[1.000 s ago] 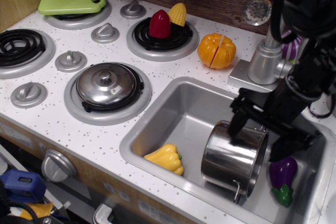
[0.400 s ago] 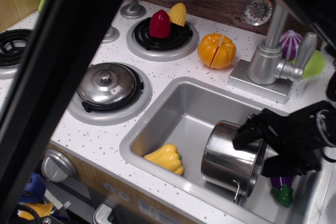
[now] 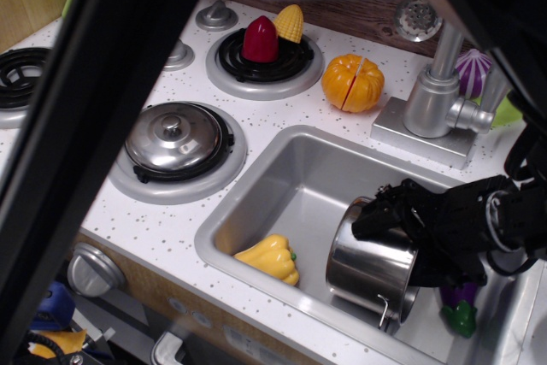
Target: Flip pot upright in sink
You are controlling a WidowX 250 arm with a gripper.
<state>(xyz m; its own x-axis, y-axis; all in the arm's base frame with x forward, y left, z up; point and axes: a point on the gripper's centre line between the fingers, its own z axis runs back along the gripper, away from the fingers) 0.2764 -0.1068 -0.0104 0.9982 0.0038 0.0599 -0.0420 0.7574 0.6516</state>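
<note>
Pot [image 3: 373, 264] tilted in sink [image 3: 291, 179], lower right of frame; gripper [image 3: 395, 226] at its rim (grasp and jaw opening indiscernible).

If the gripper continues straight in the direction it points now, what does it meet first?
Most likely the pot: the gripper points left and slightly down, already at the pot's rim. Beyond that lies the sink floor, though depth is unclear.

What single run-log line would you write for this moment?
tool: at pot rim, closure unclear | pot: tilted on side in sink | yellow pepper: beside pot | upright: not yet
</note>
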